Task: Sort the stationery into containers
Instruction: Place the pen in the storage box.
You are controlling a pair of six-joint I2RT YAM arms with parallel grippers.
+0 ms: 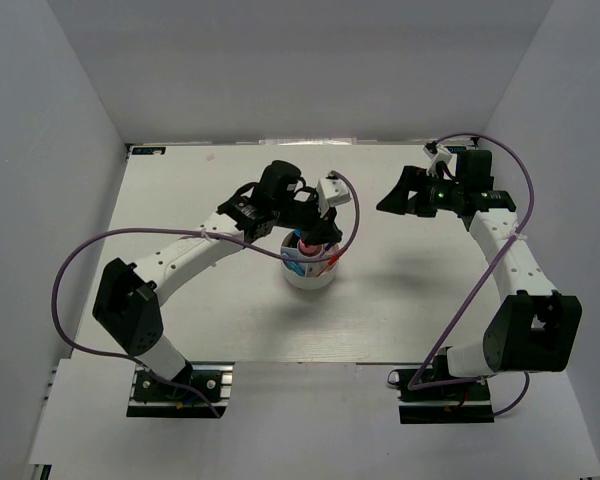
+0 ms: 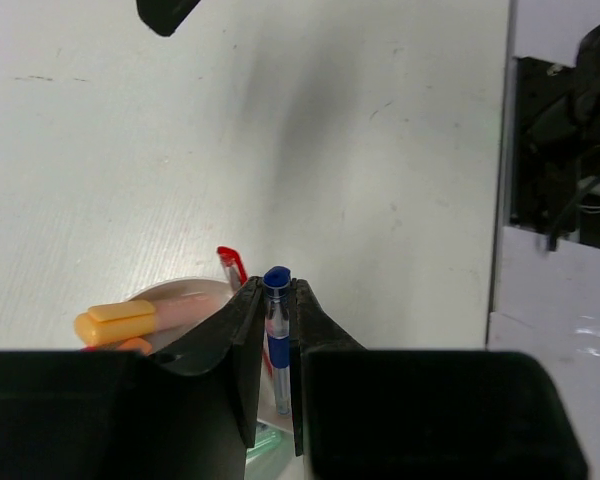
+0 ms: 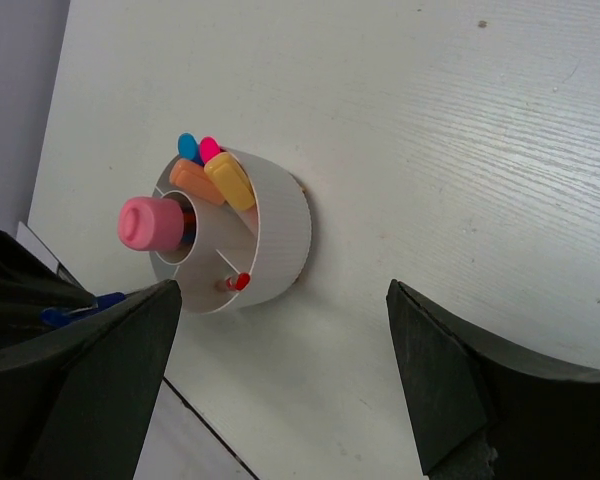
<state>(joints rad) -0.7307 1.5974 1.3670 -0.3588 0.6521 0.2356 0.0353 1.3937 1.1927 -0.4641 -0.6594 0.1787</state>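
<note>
**A:** Where do we stand with the thin blue pen (image 2: 277, 335) with the clear barrel?

**B:** We have it pinched in the left gripper (image 2: 277, 292). The jaws are closed right down on the barrel, and the blue cap pokes just past the fingertips. Its long axis runs across the fingers, so while the gripper reaches out sideways, the pen points down toward the cup.

**A:** And the low round white cup (image 1: 310, 276) with the inner compartments?

**B:** It sits at the middle of the pale table (image 1: 240, 320), right under our left wrist in the overhead view. From the wrist camera it shows between the jaws and to their left, half hidden behind the left finger. So we judge the lower end to be inside the rim, over an opening.

**A:** What is beside it there?

**B:** The thin red pen (image 2: 230, 266) stands just beside the blue cap, and an orange stubby highlighter (image 2: 118, 322) lies further left. The stubby pink highlighter (image 3: 148, 222) fills the centre well.

**A:** So what is our move?

**B:** We think a small shift toward the red pen's side, with the pen's axis held as it is, then a release.

**A:** Could the right gripper (image 1: 395, 195) help?

**B:** It hangs well apart on the far right, jaws spread wide and empty. Our left arm is much the nearer.
</note>
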